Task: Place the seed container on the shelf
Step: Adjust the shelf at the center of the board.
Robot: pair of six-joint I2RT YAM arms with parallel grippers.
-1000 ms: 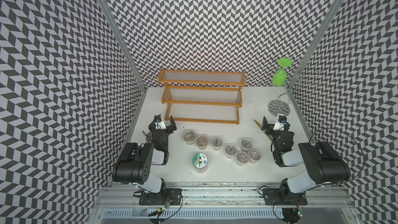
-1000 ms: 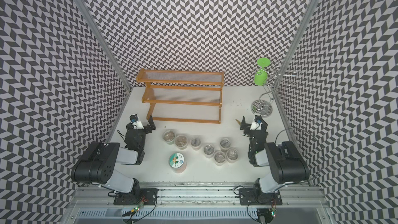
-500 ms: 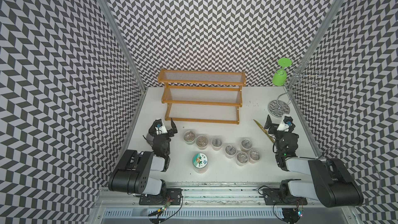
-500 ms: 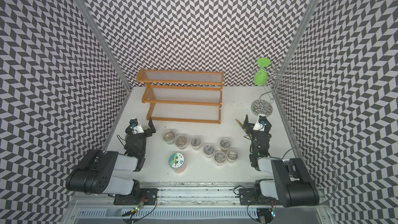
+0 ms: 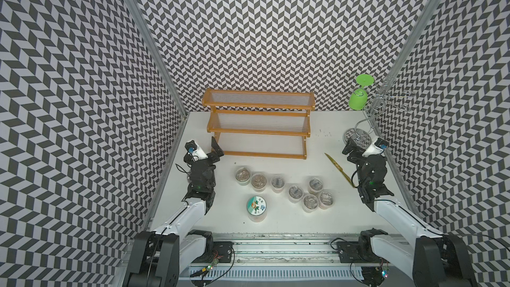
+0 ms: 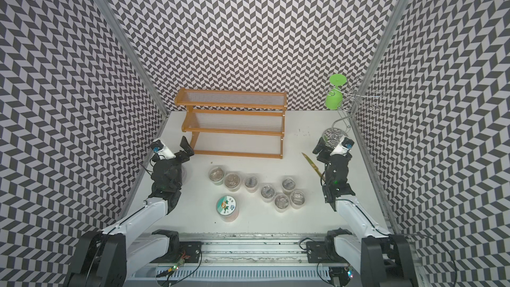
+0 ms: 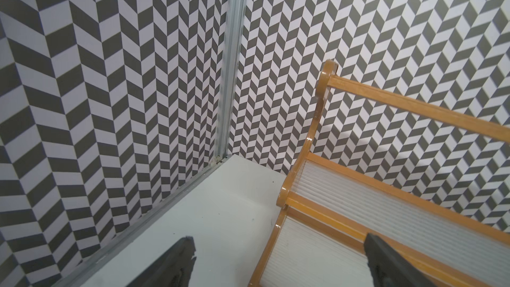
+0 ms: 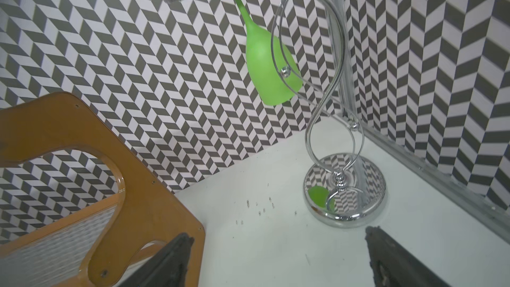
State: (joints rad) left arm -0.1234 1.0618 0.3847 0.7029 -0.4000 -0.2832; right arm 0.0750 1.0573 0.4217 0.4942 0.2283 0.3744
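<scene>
White table (image 5: 303, 225) boxed by black-and-white chevron walls (image 5: 276, 37). Shelf (image 5: 258, 133) at the back edge, left of middle; chrome stand (image 8: 358, 186) with hanging green glass (image 8: 269, 70) in the back right corner. Small clear seed containers (image 5: 278, 183) clustered mid-table, apart from the shelf. Left fingers (image 7: 171, 266) and right fingers (image 8: 165, 263) spread wide, holding nothing.

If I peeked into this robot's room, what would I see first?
The black-and-white zigzag walls all around would grab you first. Next comes the bright green glass, hanging upside down from a chrome stand in the far right corner. Then there is the orange-brown shelf at the back middle, with little clear jars and a tub with a cartoon lid on the white table in front of it.
</scene>
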